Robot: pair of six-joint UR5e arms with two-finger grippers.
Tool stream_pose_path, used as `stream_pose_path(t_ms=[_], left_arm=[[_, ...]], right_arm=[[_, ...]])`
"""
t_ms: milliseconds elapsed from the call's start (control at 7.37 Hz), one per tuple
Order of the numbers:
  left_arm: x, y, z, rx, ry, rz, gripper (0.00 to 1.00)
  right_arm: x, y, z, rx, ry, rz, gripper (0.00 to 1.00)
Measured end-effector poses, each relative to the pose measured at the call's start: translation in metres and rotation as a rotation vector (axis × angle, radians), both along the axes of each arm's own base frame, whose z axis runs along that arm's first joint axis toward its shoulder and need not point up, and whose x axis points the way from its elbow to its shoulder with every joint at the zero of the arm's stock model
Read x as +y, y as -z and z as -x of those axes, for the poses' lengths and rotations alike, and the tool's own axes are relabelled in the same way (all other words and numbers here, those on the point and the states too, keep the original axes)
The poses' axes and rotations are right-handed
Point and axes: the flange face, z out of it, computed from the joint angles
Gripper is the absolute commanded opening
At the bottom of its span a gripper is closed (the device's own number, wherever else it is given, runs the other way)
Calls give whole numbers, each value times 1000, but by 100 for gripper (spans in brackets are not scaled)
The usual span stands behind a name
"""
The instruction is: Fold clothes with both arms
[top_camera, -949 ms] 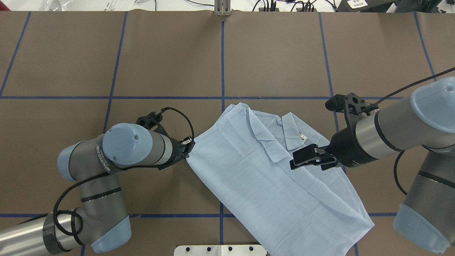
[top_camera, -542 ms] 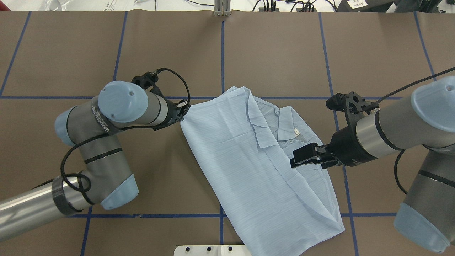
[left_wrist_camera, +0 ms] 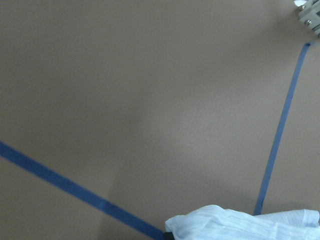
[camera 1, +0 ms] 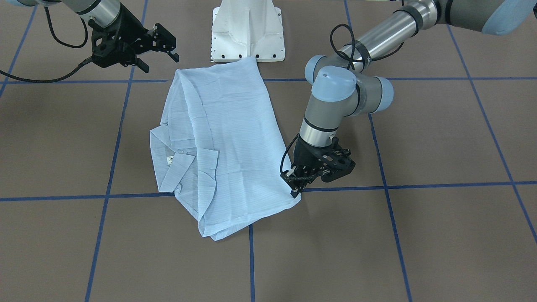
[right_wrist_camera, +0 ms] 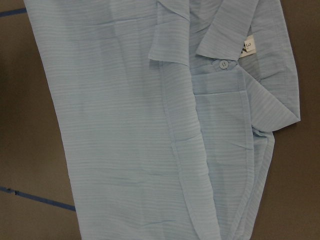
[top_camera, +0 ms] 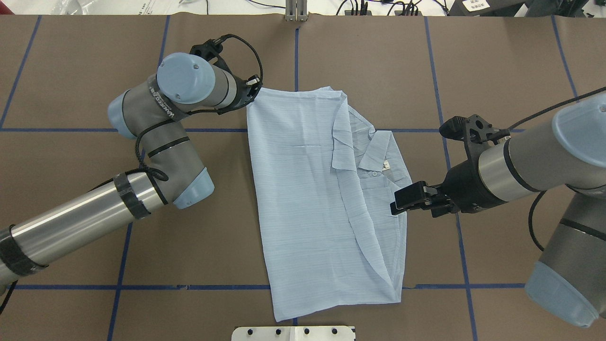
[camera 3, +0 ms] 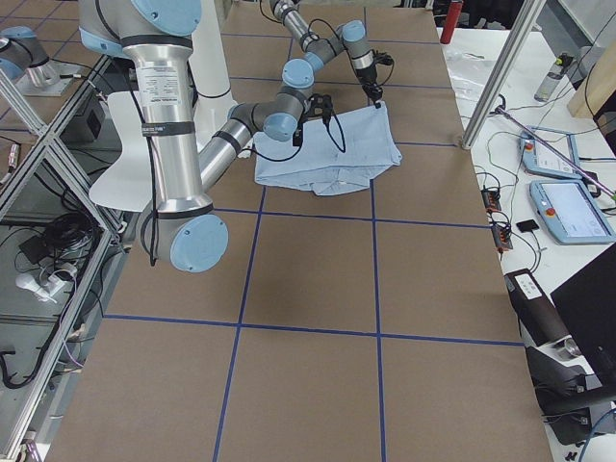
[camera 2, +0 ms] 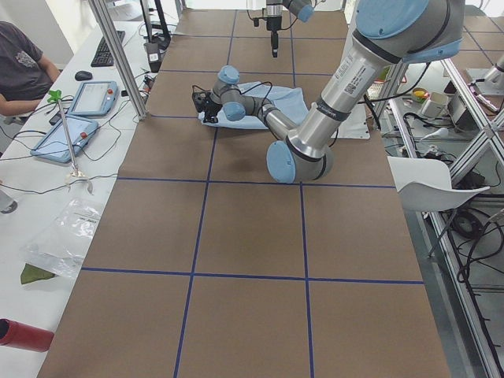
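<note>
Left pincer [top_camera: 249,97] grips the shirt [top_camera: 303,189] by a far corner; right pincer [top_camera: 396,207] hangs wide, empty, near its edge

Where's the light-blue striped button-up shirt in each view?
Front-facing: light-blue striped button-up shirt, centre-left.
Overhead: shirt, centre.
Exterior left: shirt, far top centre.
Exterior right: shirt, top centre.
Left wrist: shirt corner, bottom edge.
Right wrist: shirt fills frame.
Shared landmark: white pedestal base near the hem.

Grey jointed arms [top_camera: 71,227]; light-blue joint caps [top_camera: 182,78]; black cables [camera 1: 46,80]; black hands [top_camera: 396,203]; white pedestal [camera 1: 247,29]
</note>
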Motion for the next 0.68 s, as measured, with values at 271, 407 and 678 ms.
stream_pose_path(t_ms=[271, 407, 678], left_arm=[[-45, -4, -1, 21, 77, -82, 0], [-61, -4, -4, 23, 111, -125, 0], [-77, -10, -11, 38, 139, -171, 0]], right_arm=[[-6, -1, -5, 1, -14, 3, 100], [-9, -2, -7, 2, -20, 5, 100], [-13, -6, -8, 8, -27, 9, 100]])
